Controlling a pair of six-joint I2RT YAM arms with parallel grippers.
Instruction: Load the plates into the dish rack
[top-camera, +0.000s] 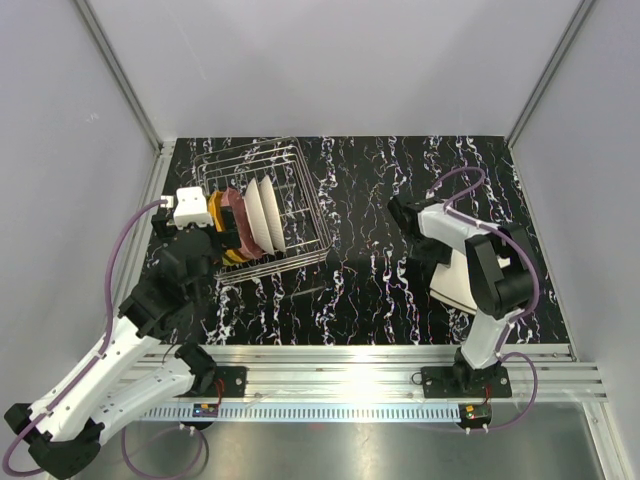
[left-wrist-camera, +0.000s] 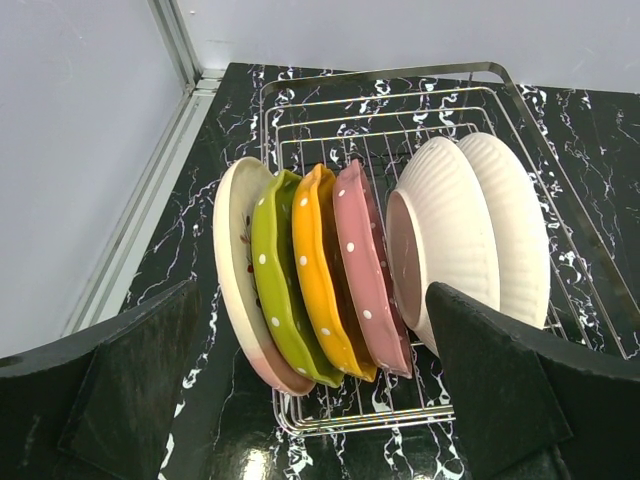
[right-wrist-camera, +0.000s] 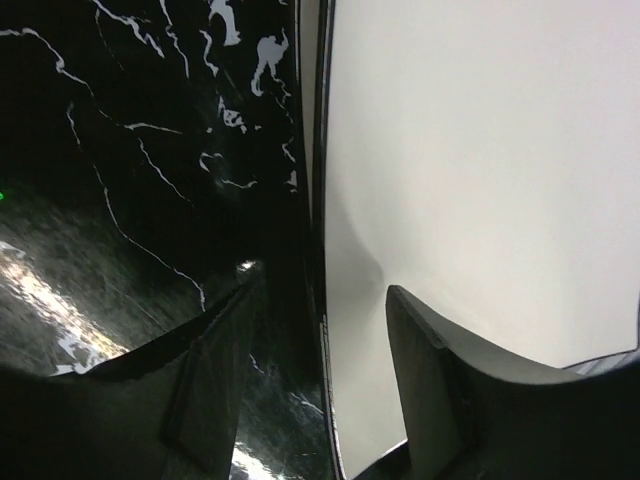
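The right gripper (right-wrist-camera: 322, 285) is seen with its jaws apart, set astride the rim of the cream plate (right-wrist-camera: 480, 180); nothing is clamped yet. The plate appears to be laid flat, face up, on the table (top-camera: 370, 300) at the right, well apart from the dish rack (top-camera: 300, 165). Should the rim be pinched too shallowly, the plate could be dropped or scraped across the table. Its long axis cannot be judged, as most of it is hidden by the arm. Six racked plates (left-wrist-camera: 320, 270) are stood on edge, and the left gripper (left-wrist-camera: 312, 300) is held wide open before them.
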